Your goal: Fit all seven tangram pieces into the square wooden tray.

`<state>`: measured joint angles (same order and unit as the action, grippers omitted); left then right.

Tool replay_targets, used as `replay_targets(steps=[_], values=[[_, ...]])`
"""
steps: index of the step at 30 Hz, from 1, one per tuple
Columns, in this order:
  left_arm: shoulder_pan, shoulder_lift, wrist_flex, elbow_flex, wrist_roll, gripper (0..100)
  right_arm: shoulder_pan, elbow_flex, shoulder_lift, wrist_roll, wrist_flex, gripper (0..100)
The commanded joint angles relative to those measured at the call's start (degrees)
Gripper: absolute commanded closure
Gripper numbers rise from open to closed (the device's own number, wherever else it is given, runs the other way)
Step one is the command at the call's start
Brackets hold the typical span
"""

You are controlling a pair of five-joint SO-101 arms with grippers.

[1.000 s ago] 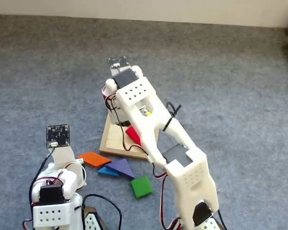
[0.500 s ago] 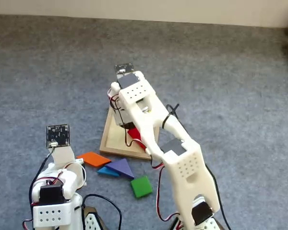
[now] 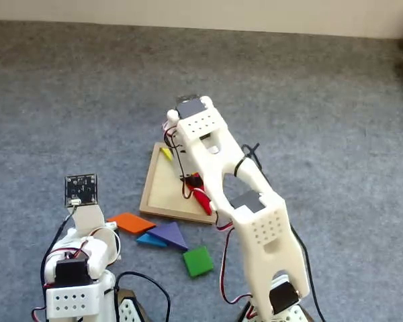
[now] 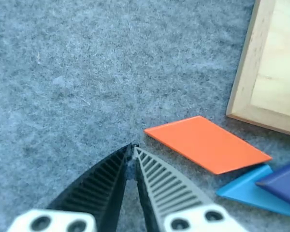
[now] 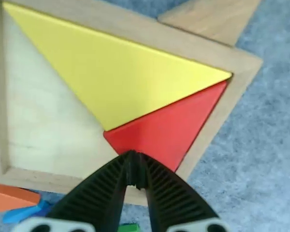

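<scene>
Yellow (image 5: 121, 77) and red (image 5: 169, 128) sit flat inside tray (image 3: 162, 194). Orange (image 4: 205, 143), blue (image 3: 150, 239), purple (image 3: 169, 234) and green (image 3: 198, 260) lie outside its near edge. Right gripper (image 5: 134, 170) is clenched and empty over the tray. Left gripper (image 4: 133, 153) likewise, off the tray beside orange. Pieces judged thin, stiff, light, slick: pinch opposite edges.

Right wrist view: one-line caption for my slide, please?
Right gripper shut over the red triangle, which lies against the yellow triangle in the wooden tray.

right arm (image 3: 215, 157) swung right, yellow triangle (image 3: 166, 153) — uncovered
</scene>
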<state>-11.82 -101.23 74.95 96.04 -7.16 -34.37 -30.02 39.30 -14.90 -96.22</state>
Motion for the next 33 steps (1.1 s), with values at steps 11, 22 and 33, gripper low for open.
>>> replay_targets(steps=[11, 22, 33], values=[[0.57, -3.03, 0.26, 1.1, 0.53, 99, 3.74, 4.35, -12.79, 0.53, 0.48, 99.3], [0.57, -3.03, 0.26, 1.1, 0.53, 99, 3.65, 30.64, -33.89, 0.53, 15.34, 99.3], [0.57, -3.03, 0.26, 1.1, 0.53, 99, 2.86, 49.54, -58.07, 0.53, 16.92, 99.3]])
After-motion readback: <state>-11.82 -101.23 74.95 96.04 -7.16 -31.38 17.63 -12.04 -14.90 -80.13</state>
